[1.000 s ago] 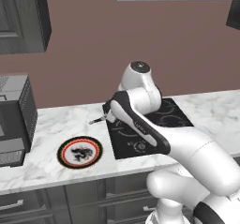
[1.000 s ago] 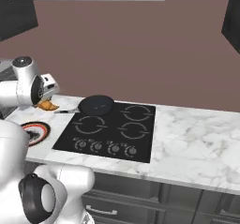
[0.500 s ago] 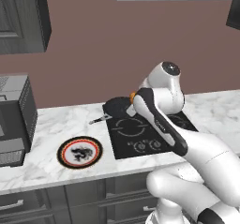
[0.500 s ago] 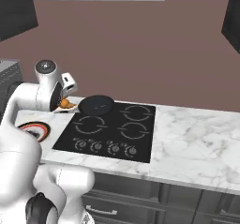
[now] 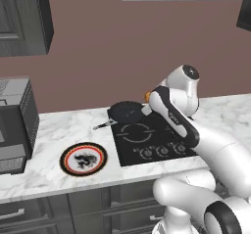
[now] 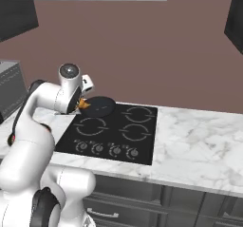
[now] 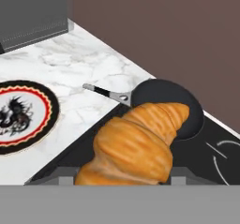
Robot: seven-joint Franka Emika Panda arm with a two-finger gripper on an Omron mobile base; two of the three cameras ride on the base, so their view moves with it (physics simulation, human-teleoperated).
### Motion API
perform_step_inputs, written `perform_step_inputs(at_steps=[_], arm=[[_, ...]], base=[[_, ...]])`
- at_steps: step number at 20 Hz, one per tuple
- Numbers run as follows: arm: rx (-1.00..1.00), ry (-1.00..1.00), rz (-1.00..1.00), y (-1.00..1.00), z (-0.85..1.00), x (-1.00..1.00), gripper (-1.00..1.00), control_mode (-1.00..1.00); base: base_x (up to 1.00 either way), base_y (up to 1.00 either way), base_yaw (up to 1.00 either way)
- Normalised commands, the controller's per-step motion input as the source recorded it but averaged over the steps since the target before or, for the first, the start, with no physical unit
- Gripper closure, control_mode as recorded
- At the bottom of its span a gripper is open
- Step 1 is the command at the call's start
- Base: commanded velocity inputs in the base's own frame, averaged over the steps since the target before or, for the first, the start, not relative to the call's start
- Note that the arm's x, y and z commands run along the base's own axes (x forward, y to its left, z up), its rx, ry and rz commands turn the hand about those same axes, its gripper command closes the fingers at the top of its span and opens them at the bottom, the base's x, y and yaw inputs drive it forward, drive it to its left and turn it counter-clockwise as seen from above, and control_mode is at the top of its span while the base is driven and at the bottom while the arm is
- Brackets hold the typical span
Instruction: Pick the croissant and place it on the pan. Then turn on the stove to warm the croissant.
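From the hand view I see the croissant (image 7: 136,145) large and close, sitting between the gripper (image 7: 124,174) tips, whose jaws stand partly open around it with the pastry filling the gap; I read that as a grip on the croissant. Beyond it in that view lies the pan (image 7: 171,103), round and black, its thin handle (image 7: 105,93) reaching out over the marble counter (image 7: 93,68) toward the plate (image 7: 28,113) with the red-and-black rim. The croissant's far tip overlaps the pan's near rim in this view; whether it touches I cannot tell. In the left base view the croissant (image 5: 146,96) shows as a small orange spot at the end of the arm, just above and to the right of the pan (image 5: 126,112), which sits at the back left corner of the stove (image 5: 152,137). The plate (image 5: 84,158) lies on the counter to the left of the stove, apart from it, and a grey boxy appliance (image 5: 14,125) stands at the far left. In the right base view the croissant (image 6: 84,104) sits right at the pan's (image 6: 99,105) left edge, carried above the counter level by the hand. The stove's (image 6: 114,133) four knobs (image 6: 108,148) line its near edge; I cannot read their setting.
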Motion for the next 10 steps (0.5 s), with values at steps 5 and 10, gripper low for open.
perform_step_inputs(at_steps=[5,10], arm=[[0.00,0.02,-0.08,-0.13,0.00,0.49,1.00,-1.00],[0.00,0.08,-0.09,0.00,-0.04,0.52,1.00,-1.00]], base=[[0.00,0.00,0.00],[0.00,0.00,0.00]])
